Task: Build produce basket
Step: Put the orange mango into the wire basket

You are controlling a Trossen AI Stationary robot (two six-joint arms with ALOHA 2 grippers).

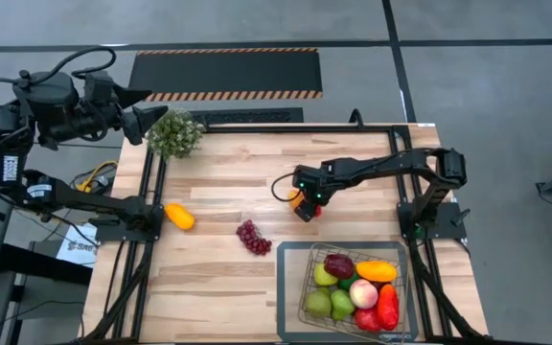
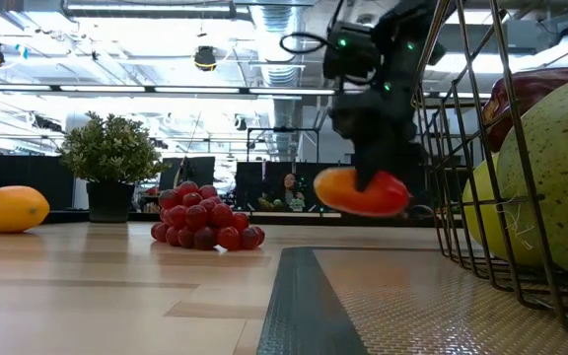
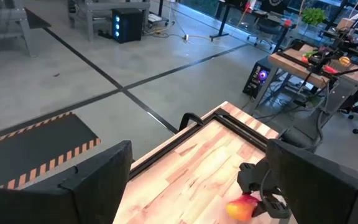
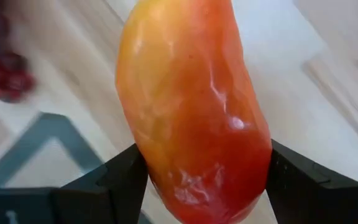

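My right gripper [image 1: 305, 205] is shut on an orange-red fruit [image 4: 197, 106] above the table's middle, left of and beyond the basket; it also shows in the low view [image 2: 361, 192]. The dark wire-mesh basket [image 1: 290, 287] stands at the near right and holds several fruits and vegetables, among them green pears, a pink peach and red and orange peppers. Purple grapes [image 1: 254, 237] and a yellow-orange fruit [image 1: 178, 216] lie on the wood. My left gripper [image 1: 142, 117] is open and empty, raised at the far left beside the potted plant [image 1: 173, 132]. My right gripper pinches the orange-red fruit by its two long sides [image 4: 143, 163] between its two fingers [image 4: 120, 180]. The fingers come from above, pointing down. The fruit lies roughly level below them, lifted clear of the table [image 2: 363, 202].
The basket stands on a grey mat [image 1: 286, 254] at the near right. The plant stands at the far left corner. Bare wood [image 1: 228, 177] lies between the plant, the grapes and my right gripper. A black frame runs along the table's edges.
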